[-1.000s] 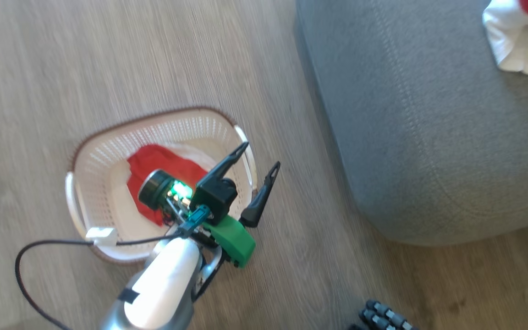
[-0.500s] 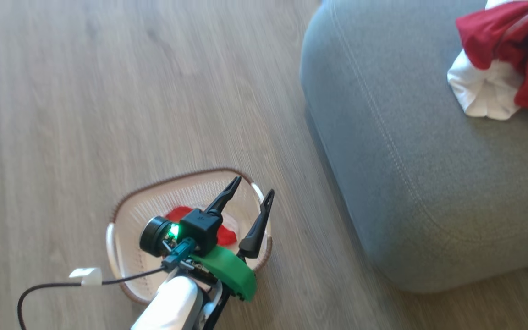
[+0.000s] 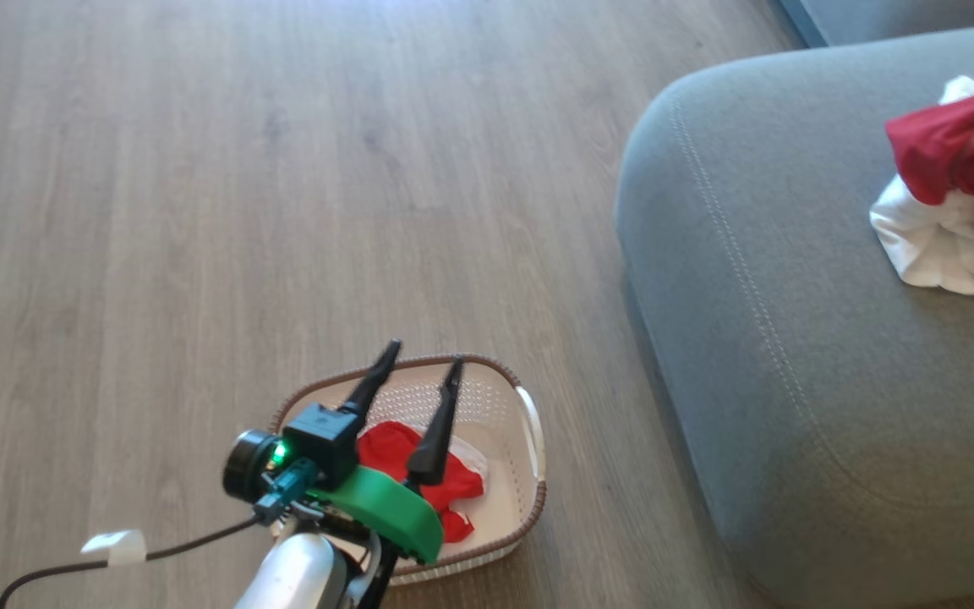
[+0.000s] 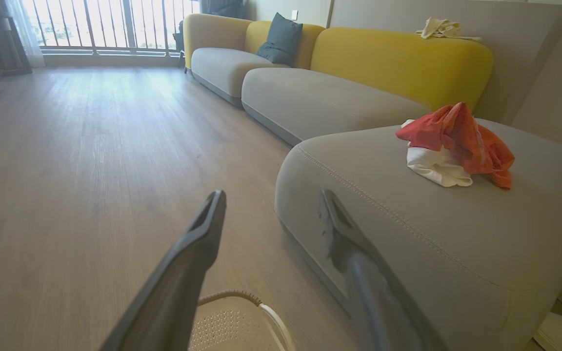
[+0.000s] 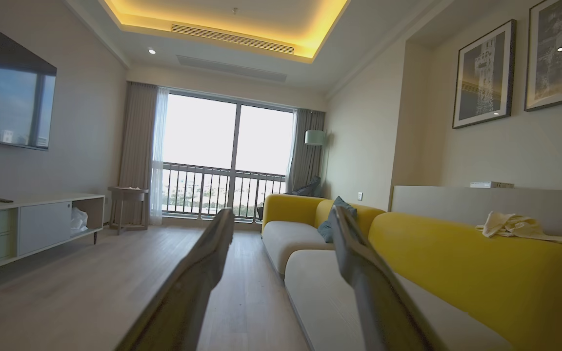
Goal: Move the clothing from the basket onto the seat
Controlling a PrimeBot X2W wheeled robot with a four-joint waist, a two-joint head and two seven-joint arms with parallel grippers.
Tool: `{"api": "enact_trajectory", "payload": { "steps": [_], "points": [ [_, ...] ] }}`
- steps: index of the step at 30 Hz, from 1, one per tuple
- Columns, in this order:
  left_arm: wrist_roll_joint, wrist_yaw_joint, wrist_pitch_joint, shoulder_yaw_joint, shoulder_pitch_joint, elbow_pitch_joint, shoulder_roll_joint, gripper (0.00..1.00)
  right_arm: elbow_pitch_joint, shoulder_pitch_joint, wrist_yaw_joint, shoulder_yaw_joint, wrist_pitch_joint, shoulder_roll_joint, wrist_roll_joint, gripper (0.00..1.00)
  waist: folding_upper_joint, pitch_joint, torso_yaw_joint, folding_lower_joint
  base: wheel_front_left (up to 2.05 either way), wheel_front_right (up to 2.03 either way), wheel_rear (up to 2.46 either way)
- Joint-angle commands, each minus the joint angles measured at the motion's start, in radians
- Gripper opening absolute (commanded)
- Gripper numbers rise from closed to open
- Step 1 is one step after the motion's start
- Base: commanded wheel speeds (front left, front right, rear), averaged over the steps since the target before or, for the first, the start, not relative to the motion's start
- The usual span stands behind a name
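In the head view, the basket [image 3: 531, 499] is seen on the floor [image 3: 199, 169]. The left end effector [image 3: 424, 357] is held above the basket with its two fingers apart and nothing between them. A red piece [image 3: 463, 489] of the clothing lies inside the basket, and a white piece [image 3: 476, 459] is touching it. The seat [image 3: 749, 338] stands near the basket, and a heap [image 3: 943, 194] of red and white clothing is already laid on it, well apart from the basket.

In the left wrist view, the spread fingers are seen to point out over the basket's rim toward the seat, not down into the basket. The wrist is therefore judged to need pitching down first, so that the fabric is met from above. The fingers are best kept apart until a raised fold near the middle of the red piece is straddled, and the basket's perforated wall and handle are to be avoided. Once the fold is gripped, the piece should be lifted clear of the rim before it is carried across, so that the light basket is not dragged along. The white piece may be pulled up with it.

In the right wrist view, the right end effector [image 5: 283, 210] is shown with its fingers apart and empty. It is aimed toward a window [image 5: 222, 151], and no part for it in this step is foreseen.
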Motion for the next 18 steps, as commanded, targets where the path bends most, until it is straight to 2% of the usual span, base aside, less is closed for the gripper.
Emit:
{"api": "enact_trajectory", "payload": {
  "steps": [1,5,9,14,18],
  "points": [
    [-0.004,0.009,-0.005,0.044,-0.015,-0.039,-0.003,1.00,-0.056,0.019,0.000,0.001,-0.006,0.012,0.012,1.00,-0.0001,-0.011,0.017,0.0001,0.00,0.00,0.00],
    [-0.008,0.015,-0.005,0.077,-0.006,-0.051,-0.003,1.00,-0.162,0.125,0.000,-0.014,-0.006,0.062,0.021,1.00,-0.0001,-0.020,0.048,0.0001,0.00,0.00,0.00],
    [-0.016,0.023,-0.005,0.110,0.002,-0.064,-0.003,1.00,-0.232,0.232,0.000,-0.035,-0.006,0.142,0.055,1.00,-0.0001,-0.028,0.081,0.0001,0.00,0.00,0.00],
    [-0.016,0.041,-0.005,0.145,0.012,-0.064,-0.003,1.00,-0.263,0.343,0.000,-0.038,-0.006,0.239,0.108,1.00,-0.0001,-0.038,0.128,0.0001,0.00,0.00,0.00],
    [-0.022,0.057,-0.005,0.169,0.020,-0.063,-0.003,1.00,-0.260,0.404,0.000,-0.019,-0.006,0.276,0.108,1.00,-0.0001,-0.044,0.154,0.0001,0.00,0.00,0.00]
  ]
}}
